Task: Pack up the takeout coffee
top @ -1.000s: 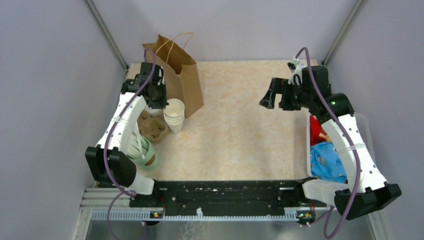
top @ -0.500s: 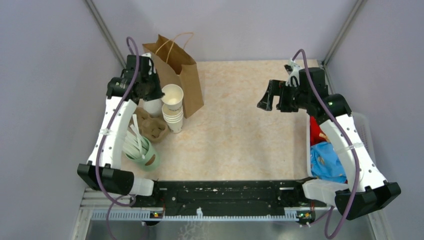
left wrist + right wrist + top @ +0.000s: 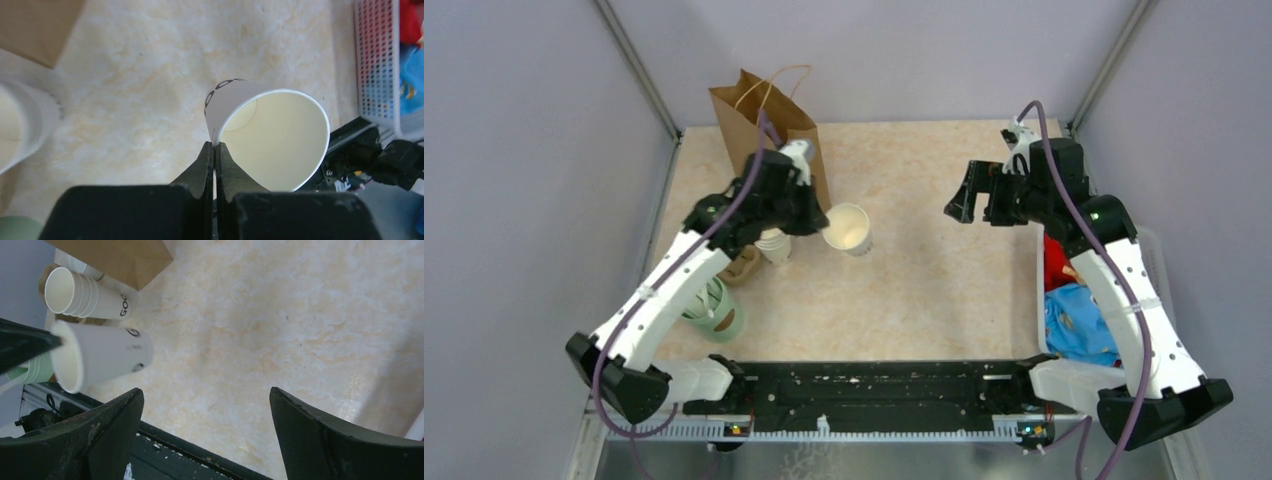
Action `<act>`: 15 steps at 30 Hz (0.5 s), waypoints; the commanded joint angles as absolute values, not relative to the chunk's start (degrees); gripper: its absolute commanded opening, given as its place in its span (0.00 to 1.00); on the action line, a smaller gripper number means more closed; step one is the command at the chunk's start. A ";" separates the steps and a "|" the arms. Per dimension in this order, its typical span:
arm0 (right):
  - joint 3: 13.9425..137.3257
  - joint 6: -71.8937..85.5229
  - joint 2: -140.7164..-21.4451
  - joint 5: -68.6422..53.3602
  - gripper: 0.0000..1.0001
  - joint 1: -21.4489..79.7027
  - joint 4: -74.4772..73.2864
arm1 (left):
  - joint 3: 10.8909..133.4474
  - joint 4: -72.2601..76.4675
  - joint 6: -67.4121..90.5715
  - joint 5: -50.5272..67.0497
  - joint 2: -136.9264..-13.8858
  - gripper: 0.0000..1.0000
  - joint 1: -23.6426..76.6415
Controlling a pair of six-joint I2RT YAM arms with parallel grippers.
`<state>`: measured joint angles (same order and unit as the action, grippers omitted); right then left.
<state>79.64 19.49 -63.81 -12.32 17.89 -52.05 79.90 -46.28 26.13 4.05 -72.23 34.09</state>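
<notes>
Left wrist view: a lidless paper cup (image 3: 280, 142) is pinched by its rim in the left gripper (image 3: 214, 146), above the table to the right of the brown bag (image 3: 776, 128). The right gripper (image 3: 202, 399) is spread and empty. The takeout coffee cannot be made out, so packing is judged not yet done.

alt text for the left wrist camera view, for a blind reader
The left gripper, jaws shut, pinches the rim of a lidless cream paper cup, its empty inside facing the camera, above a beige table. A brown paper bag corner shows top left, more cups at the left edge, a white mesh basket top right.
</notes>
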 commanded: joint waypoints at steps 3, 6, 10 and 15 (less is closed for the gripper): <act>81.75 18.89 -57.35 -7.00 0.96 18.46 -52.32 | 75.92 -33.45 31.69 1.37 -83.31 0.00 46.09; 80.62 19.64 -55.47 -6.30 0.96 18.46 -52.46 | 73.75 -28.97 32.56 2.36 -89.45 0.00 48.96; 80.22 20.47 -53.99 -6.21 0.97 18.46 -53.27 | 71.19 -22.85 32.53 1.80 -92.35 0.00 51.14; 78.53 21.41 -52.39 -6.00 0.97 18.46 -53.62 | 72.51 -24.73 31.21 -1.16 -95.94 0.00 52.67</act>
